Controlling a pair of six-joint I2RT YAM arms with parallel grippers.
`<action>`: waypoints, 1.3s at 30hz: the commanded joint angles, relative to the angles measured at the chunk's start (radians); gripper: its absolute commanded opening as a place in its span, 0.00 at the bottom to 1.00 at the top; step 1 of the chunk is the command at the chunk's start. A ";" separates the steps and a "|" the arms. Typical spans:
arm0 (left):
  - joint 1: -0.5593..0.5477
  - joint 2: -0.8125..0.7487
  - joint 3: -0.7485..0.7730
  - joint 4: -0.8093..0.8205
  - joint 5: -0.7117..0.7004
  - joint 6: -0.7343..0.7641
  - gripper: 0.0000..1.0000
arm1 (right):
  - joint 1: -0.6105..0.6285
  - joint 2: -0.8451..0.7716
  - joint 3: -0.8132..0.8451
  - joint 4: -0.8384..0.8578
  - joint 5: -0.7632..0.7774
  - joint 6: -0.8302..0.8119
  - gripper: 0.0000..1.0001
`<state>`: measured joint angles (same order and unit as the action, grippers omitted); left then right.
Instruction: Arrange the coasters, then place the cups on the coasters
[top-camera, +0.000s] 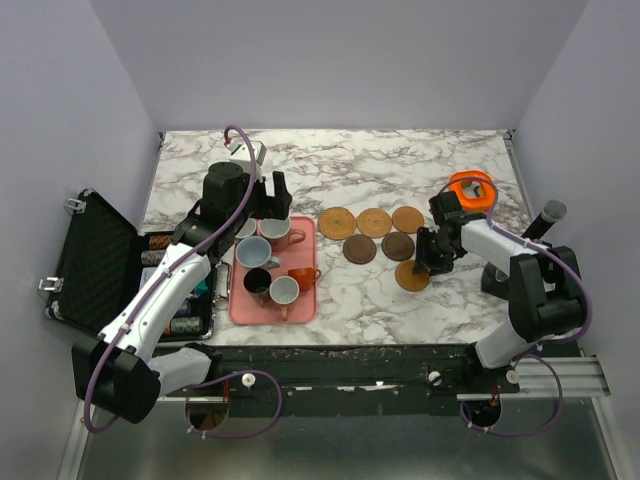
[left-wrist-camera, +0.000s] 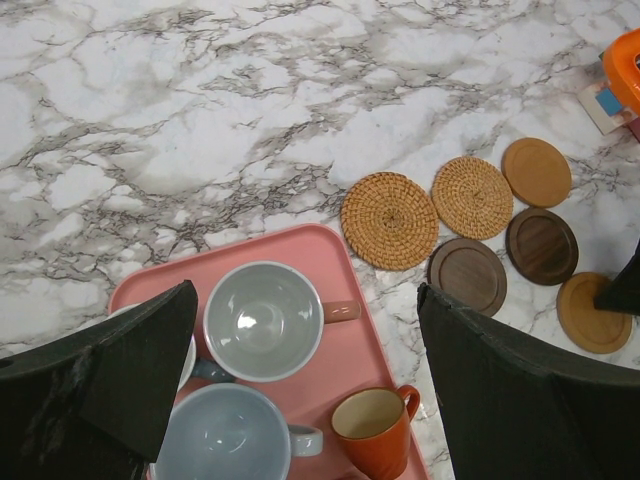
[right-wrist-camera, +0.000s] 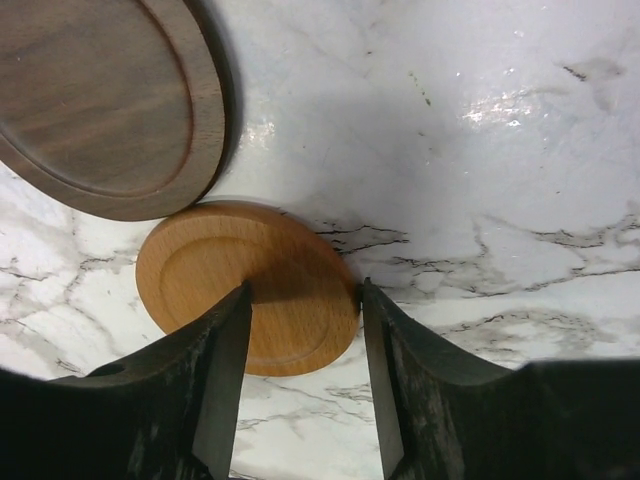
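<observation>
Six coasters lie right of the pink tray (top-camera: 246, 310): two woven (top-camera: 337, 222) (top-camera: 374, 222), one light wood (top-camera: 407, 219), two dark (top-camera: 360, 249) (top-camera: 398, 246), and a light wood coaster (top-camera: 412, 275) nearest me. My right gripper (top-camera: 428, 265) is open and low over that coaster (right-wrist-camera: 250, 290): one finger (right-wrist-camera: 225, 350) stands over its top, the other (right-wrist-camera: 385, 350) is at its rim. The cups stand on the tray (left-wrist-camera: 300, 245): pink (left-wrist-camera: 262, 320), pale blue (left-wrist-camera: 225, 435), orange (left-wrist-camera: 372, 425), black (top-camera: 258, 282), grey-white (top-camera: 284, 290). My left gripper (left-wrist-camera: 305, 300) hangs open above them, holding nothing.
An open black case (top-camera: 95, 255) with small items lies off the table's left side. An orange ring-shaped object (top-camera: 470, 188) sits behind the right gripper. A black cylinder (top-camera: 547, 215) stands at the right edge. Bare marble stretches behind the coasters.
</observation>
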<state>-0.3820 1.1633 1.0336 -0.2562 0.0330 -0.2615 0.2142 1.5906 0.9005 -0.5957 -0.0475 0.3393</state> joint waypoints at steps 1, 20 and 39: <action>-0.008 -0.001 -0.009 0.011 -0.024 0.008 0.99 | 0.002 -0.001 -0.055 -0.009 -0.038 -0.006 0.53; -0.006 0.003 -0.009 0.009 -0.018 0.004 0.99 | 0.063 0.003 -0.066 -0.018 -0.101 0.016 0.42; -0.008 -0.007 -0.010 0.006 -0.057 0.002 0.99 | 0.209 0.029 -0.025 0.057 -0.108 0.129 0.44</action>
<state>-0.3820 1.1645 1.0332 -0.2562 0.0265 -0.2615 0.3897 1.5948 0.8894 -0.5625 -0.1223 0.4191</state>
